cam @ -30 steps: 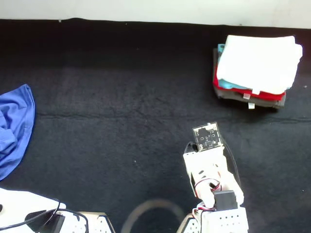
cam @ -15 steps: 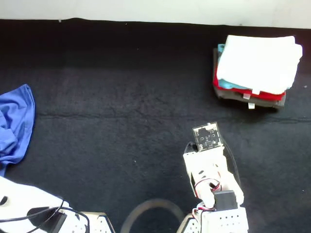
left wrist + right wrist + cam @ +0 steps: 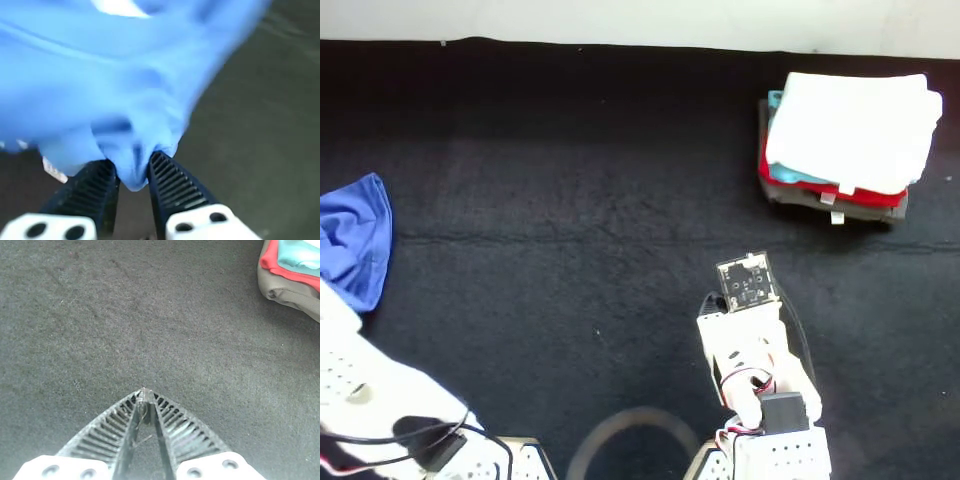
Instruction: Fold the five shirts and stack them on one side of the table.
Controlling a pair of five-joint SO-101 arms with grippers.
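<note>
no legible text, number or sign found. white tags (image 3: 836,216) on the folded stack (image 3: 850,130) and a white label (image 3: 54,171) on the blue shirt (image 3: 100,75): print unreadable.

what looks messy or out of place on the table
The blue shirt lies bunched and unfolded at the left edge of the table, a fold pinched in the left end effector. The stack is slightly ragged: teal and red edges stick out under the white top.
</note>
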